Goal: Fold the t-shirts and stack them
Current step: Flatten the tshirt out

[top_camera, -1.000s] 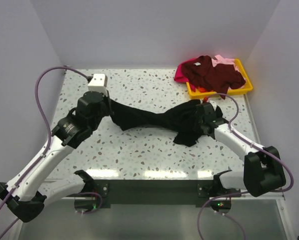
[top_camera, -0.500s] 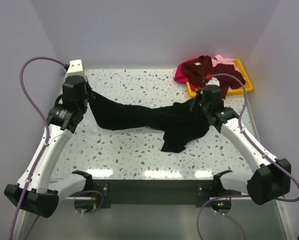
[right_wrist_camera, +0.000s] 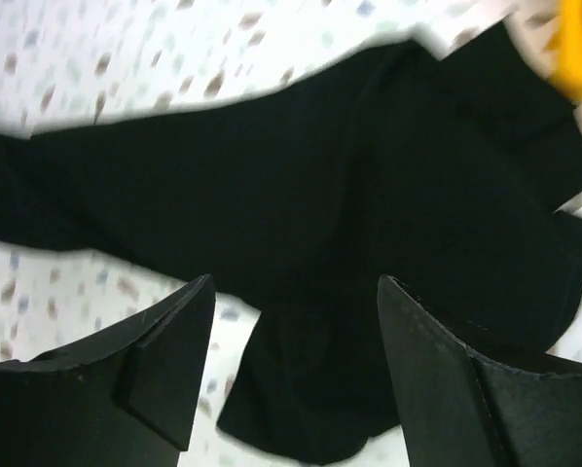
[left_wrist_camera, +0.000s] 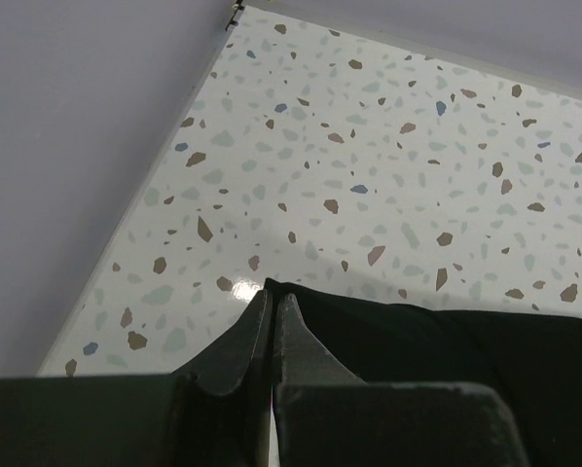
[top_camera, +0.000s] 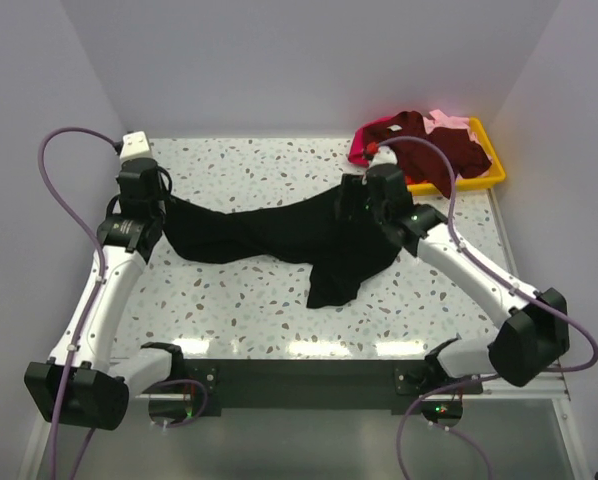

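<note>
The black shirt [top_camera: 279,235] lies stretched across the middle of the surface [top_camera: 259,300], from the left edge toward the far right corner. The left jaws are clamped on its left end. The right jaws stand apart above its right part, gripping nothing. The maroon shirt [top_camera: 429,140], magenta shirt [top_camera: 359,150] and pink shirt [top_camera: 449,122] are heaped in the tray [top_camera: 489,172] at the far right corner.

We were watching a robot lab cell: blank white walls [top_camera: 299,60] boxed a speckled table [top_camera: 269,165] with two bolted robot arms [top_camera: 104,290].
</note>
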